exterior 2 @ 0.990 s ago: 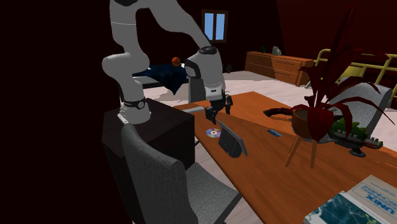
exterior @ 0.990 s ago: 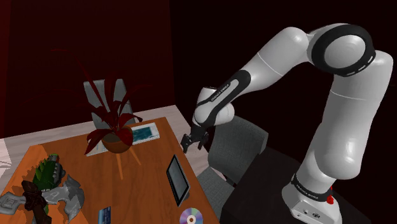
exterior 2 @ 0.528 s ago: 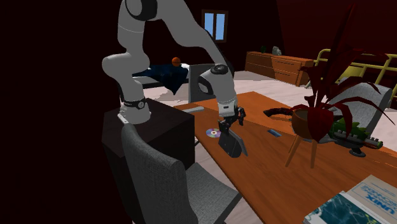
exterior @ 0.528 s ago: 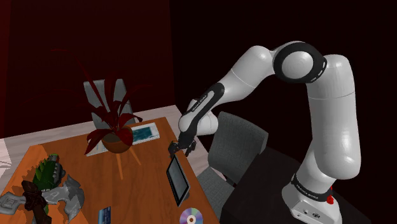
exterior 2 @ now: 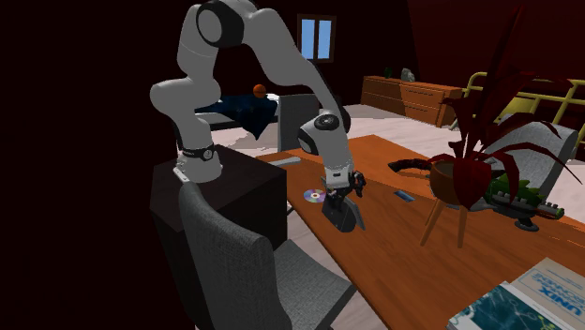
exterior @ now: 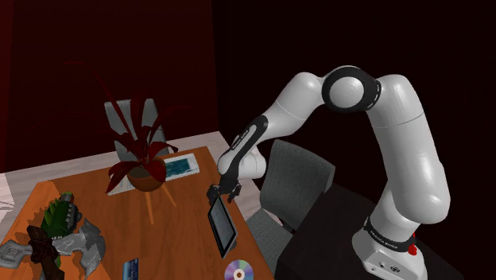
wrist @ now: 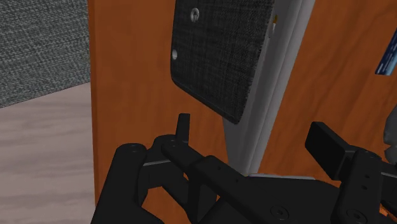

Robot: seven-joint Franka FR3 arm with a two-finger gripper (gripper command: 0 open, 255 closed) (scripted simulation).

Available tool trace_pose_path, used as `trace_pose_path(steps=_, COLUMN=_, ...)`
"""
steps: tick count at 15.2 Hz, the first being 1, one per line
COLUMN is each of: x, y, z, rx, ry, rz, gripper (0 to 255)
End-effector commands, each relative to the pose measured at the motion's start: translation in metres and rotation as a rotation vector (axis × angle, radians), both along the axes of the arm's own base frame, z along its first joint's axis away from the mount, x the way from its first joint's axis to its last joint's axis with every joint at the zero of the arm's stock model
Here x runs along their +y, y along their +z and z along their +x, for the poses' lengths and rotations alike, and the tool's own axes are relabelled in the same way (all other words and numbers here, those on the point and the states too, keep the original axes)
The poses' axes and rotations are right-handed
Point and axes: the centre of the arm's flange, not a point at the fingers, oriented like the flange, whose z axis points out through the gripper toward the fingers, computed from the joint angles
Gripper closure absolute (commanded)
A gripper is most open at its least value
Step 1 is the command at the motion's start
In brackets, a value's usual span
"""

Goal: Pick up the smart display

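Observation:
The smart display point(exterior: 223, 227) is a dark tablet-like slab that stands tilted on its edge near the wooden table's point(exterior: 179, 211) edge closest to the stand. In the second exterior view the display point(exterior 2: 342, 215) shows its grey back. My gripper point(exterior: 220, 193) hangs just over the display's upper end, also seen as the gripper point(exterior 2: 342, 192) right above it. In the wrist view the display's grey fabric back point(wrist: 219, 57) and pale rim run down into the gap of my gripper point(wrist: 254, 143). The fingers point(wrist: 183, 127) stand apart on either side of that rim, open.
A shiny disc point(exterior: 236, 273) lies on the table beside the display. A red-leaved potted plant point(exterior: 143, 171) on a wooden tripod, a book point(exterior: 179, 165), a small blue card point(exterior: 131, 269) and grey-green toys point(exterior: 60, 231) share the table. A grey chair point(exterior: 296, 181) stands by the stand.
The arm has folded down and swung toward the table. The gripper dropped from beside the chair to the display's upper end; the display has not moved.

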Motion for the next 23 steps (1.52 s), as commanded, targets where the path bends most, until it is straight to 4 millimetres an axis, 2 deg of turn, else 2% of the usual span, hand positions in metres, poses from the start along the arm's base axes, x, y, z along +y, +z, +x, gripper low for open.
trace_pose_path(steps=1, x=0.000, y=-0.008, z=0.001, rx=0.000, ry=0.000, rz=0.000, gripper=0)
trace_pose_path(steps=2, x=0.000, y=-0.008, z=0.001, rx=0.000, ry=0.000, rz=0.000, gripper=0)
trace_pose_path(steps=3, x=0.000, y=-0.009, z=0.001, rx=0.000, ry=0.000, rz=0.000, gripper=255)
trace_pose_path(steps=12, x=0.000, y=-0.008, z=0.001, rx=0.000, ry=0.000, rz=0.000, gripper=255)
trace_pose_path(steps=23, x=0.000, y=0.050, z=0.001, rx=0.000, ry=0.000, rz=0.000, gripper=255)
